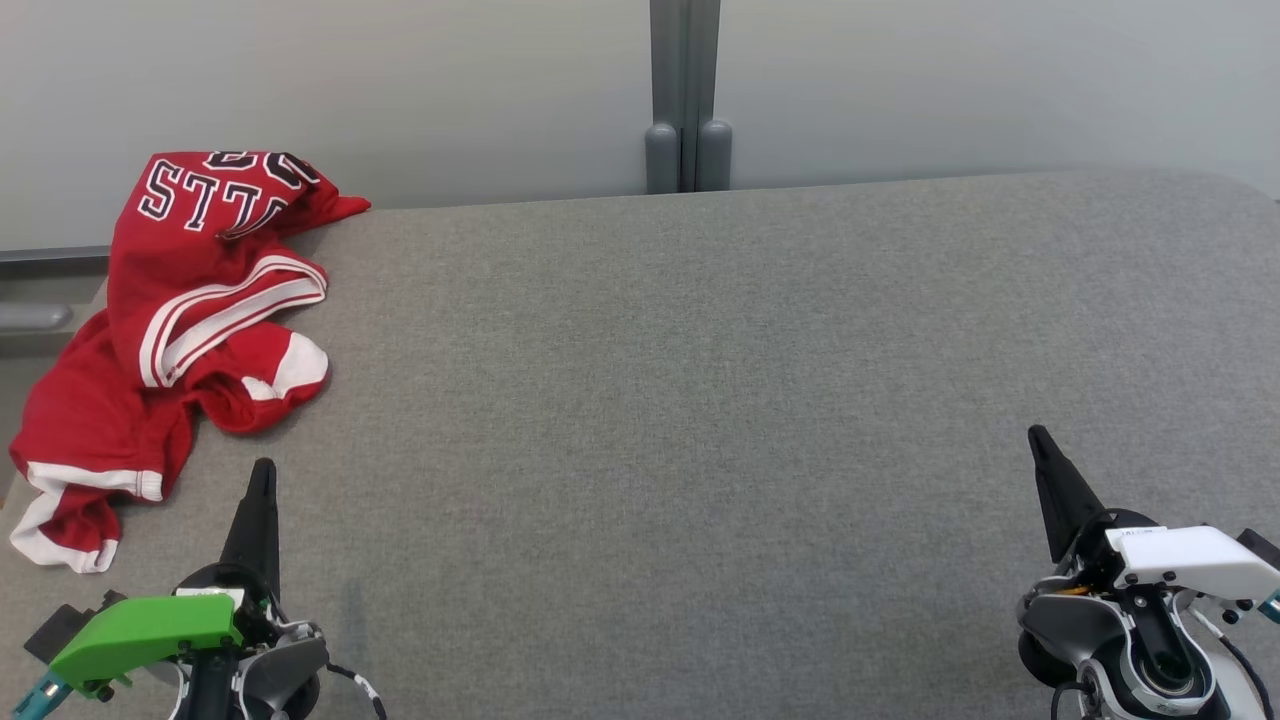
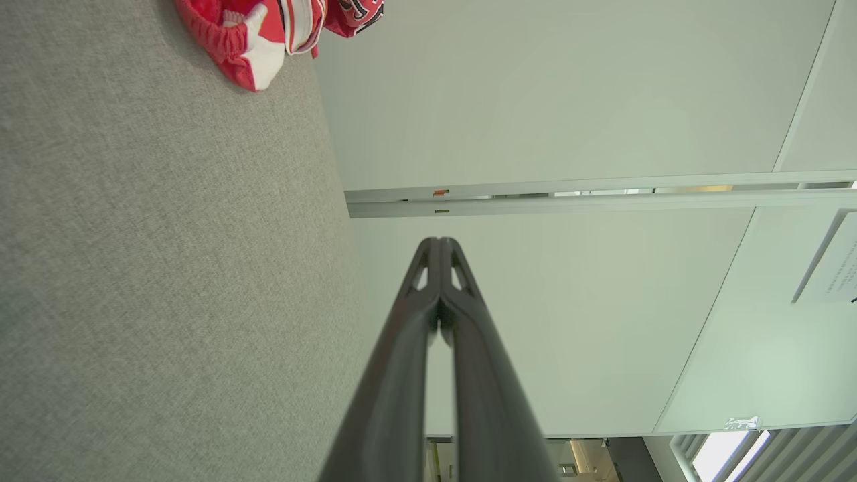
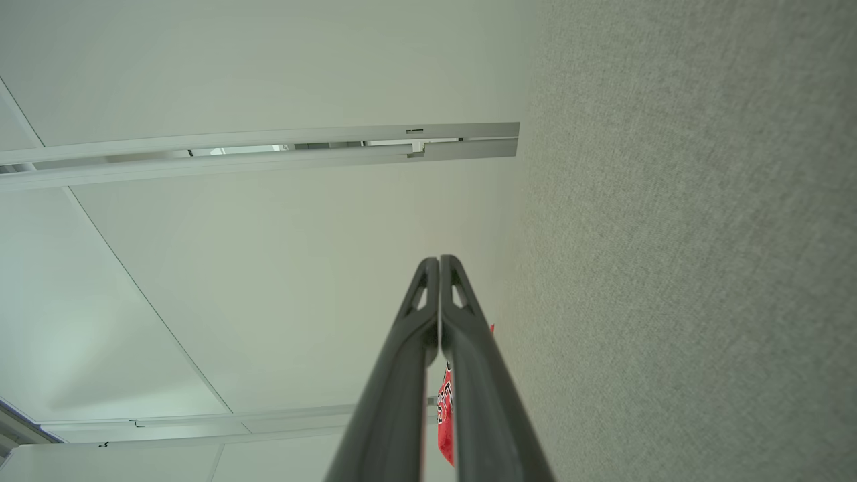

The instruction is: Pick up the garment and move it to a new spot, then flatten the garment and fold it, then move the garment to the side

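A red garment (image 1: 190, 330) with white stripes and black-and-white lettering lies crumpled at the far left of the grey table (image 1: 700, 420), partly hanging over its left edge. My left gripper (image 1: 262, 470) is shut and empty, its tip just below and right of the garment's lower part. In the left wrist view the garment (image 2: 268, 33) shows at the top, far from the shut fingers (image 2: 440, 244). My right gripper (image 1: 1035, 437) is shut and empty at the lower right, far from the garment. A sliver of the garment (image 3: 444, 422) peeks between the right fingers (image 3: 438, 262).
A pale wall runs behind the table with a grey vertical post (image 1: 686, 100) at the middle. The grey fabric surface stretches wide between both grippers.
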